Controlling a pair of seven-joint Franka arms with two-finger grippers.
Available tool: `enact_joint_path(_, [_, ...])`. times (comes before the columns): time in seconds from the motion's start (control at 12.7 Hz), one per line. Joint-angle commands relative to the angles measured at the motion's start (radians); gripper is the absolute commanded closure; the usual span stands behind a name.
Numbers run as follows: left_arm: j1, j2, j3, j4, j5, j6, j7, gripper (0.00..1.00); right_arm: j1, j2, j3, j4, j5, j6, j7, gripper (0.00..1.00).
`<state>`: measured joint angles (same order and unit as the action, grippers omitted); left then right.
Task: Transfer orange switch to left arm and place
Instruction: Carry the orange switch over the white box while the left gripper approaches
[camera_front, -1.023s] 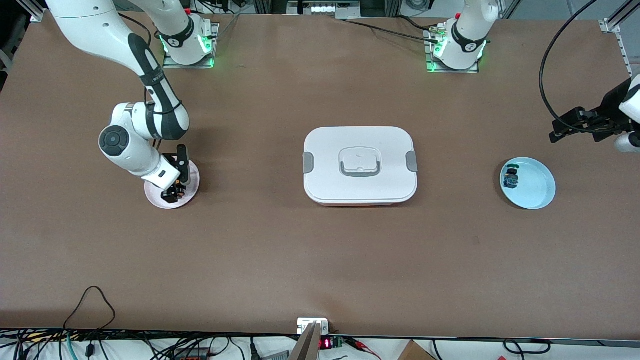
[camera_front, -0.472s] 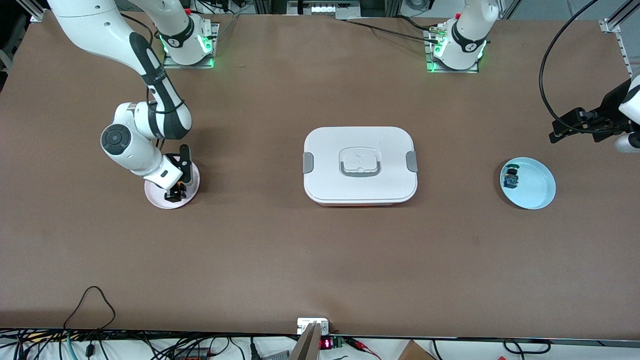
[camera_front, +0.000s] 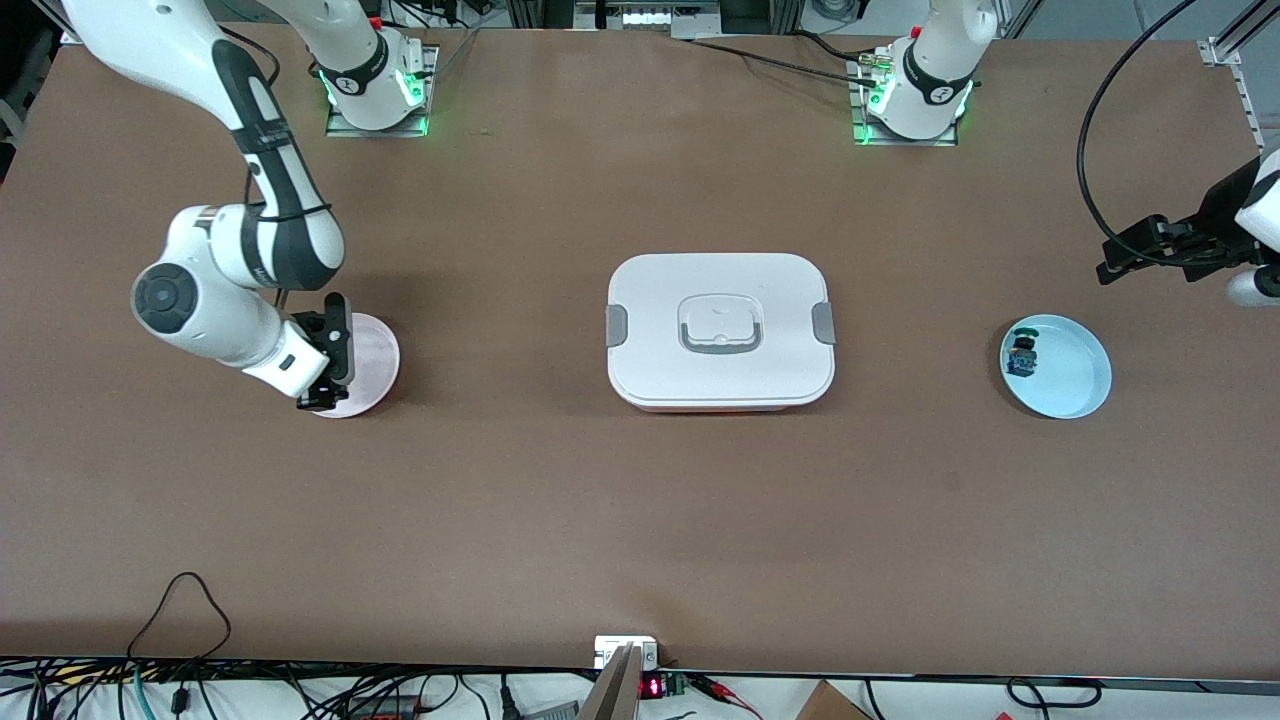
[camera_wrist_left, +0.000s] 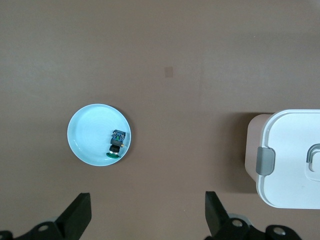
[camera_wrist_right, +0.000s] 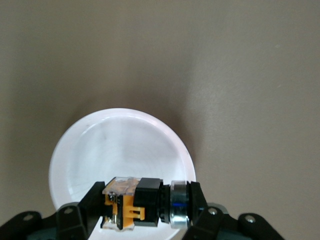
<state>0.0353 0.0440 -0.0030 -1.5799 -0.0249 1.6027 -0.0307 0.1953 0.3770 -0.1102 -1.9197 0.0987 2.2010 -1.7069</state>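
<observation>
Right gripper (camera_wrist_right: 145, 207): black 2-finger tool, clenched on the orange switch, raised over the edge of the pink plate at the right arm's end of the table.
Orange switch (camera_wrist_right: 135, 202): small black blocky push-button switch with orange marks and a silver collar, lying sideways between the fingers (camera_wrist_right: 95, 205), off the plate.
Pink plate (camera_front: 372, 352): small round pale pink dish.
Left gripper (camera_wrist_left: 145, 215): black 2-finger tool, released, jaws spread wide, waiting in the air near the table's edge at the left arm's end.
Box (camera_front: 720, 330): large white rounded plastic container with grey side clips, at the table's middle.
Blue plate (camera_front: 1070, 375): small round pale blue dish holding 1 blue switch (camera_front: 1021, 352) with a green cap.
</observation>
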Motion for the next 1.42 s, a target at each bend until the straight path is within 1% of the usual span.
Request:
enact_joint_path(0.0, [0.008,-0.009,-0.002,0.009,-0.007,-0.026,-0.009,0.00,-0.008,-0.056,0.007,0.126,0.013,-0.238,0.067,1.00])
enact_joint_path(0.31, [0.006,-0.007,-0.008,0.012,-0.003,-0.023,-0.009,0.00,-0.010,-0.105,0.000,0.312,0.004,-0.516,0.134,1.00])
enact_joint_path(0.47, [0.006,-0.004,-0.009,0.012,-0.016,-0.018,0.000,0.00,-0.007,-0.109,0.000,0.427,-0.022,-0.625,0.167,1.00])
enact_joint_path(0.63, [0.000,0.002,-0.011,0.009,-0.018,-0.024,0.003,0.00,-0.002,-0.107,0.007,0.481,-0.075,-0.649,0.208,1.00])
enact_joint_path(0.71, [-0.014,0.017,-0.017,0.011,-0.006,-0.029,-0.001,0.00,0.001,-0.105,0.009,0.481,-0.085,-0.649,0.229,1.00])
enact_joint_path(0.87, [-0.014,0.025,-0.017,0.008,-0.007,-0.039,-0.001,0.00,0.007,-0.090,0.011,0.475,-0.068,-0.653,0.256,1.00])
enact_joint_path(0.94, [-0.014,0.046,-0.017,0.008,-0.007,-0.064,-0.009,0.00,0.010,-0.069,0.014,0.473,-0.022,-0.661,0.275,1.00])
enact_joint_path(1.1, [-0.014,0.077,-0.017,0.009,-0.019,-0.093,0.002,0.00,0.007,-0.053,0.012,0.464,0.195,-0.687,0.273,1.00])
enact_joint_path(1.34, [-0.052,0.080,-0.017,0.012,-0.020,-0.093,-0.001,0.00,0.010,-0.021,0.012,0.452,0.538,-0.676,0.259,1.00])
